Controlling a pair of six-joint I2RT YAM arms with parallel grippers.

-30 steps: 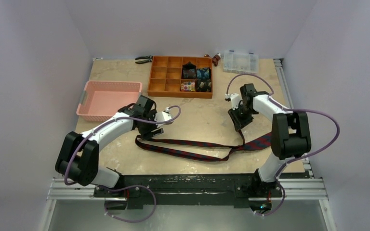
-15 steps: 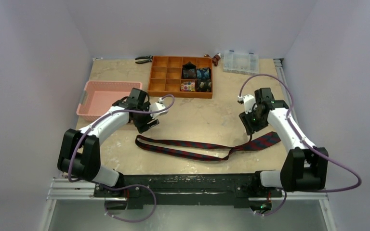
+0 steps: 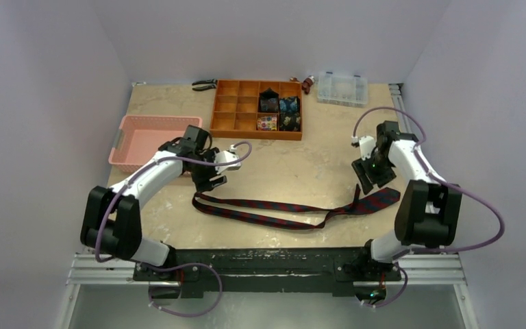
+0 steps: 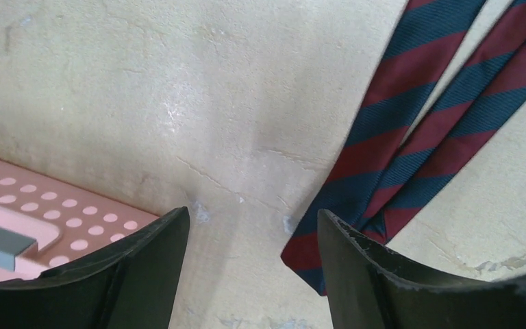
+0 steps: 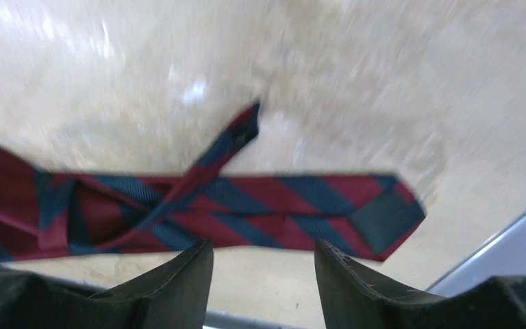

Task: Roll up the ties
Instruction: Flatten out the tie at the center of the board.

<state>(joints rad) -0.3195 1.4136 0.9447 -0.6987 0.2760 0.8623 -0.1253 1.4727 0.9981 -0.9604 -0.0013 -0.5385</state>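
Now both arms have drawn back from the striped tie [image 3: 274, 211], which lies unrolled and doubled over across the lower middle of the top view. Its narrow end, lifted by the right gripper [image 3: 371, 184] a second ago, rests loose over the wide blade at lower right. Rolling evidently has not begun. The right gripper and the left gripper [image 3: 209, 181] both stand partly open, holding and touching nothing.
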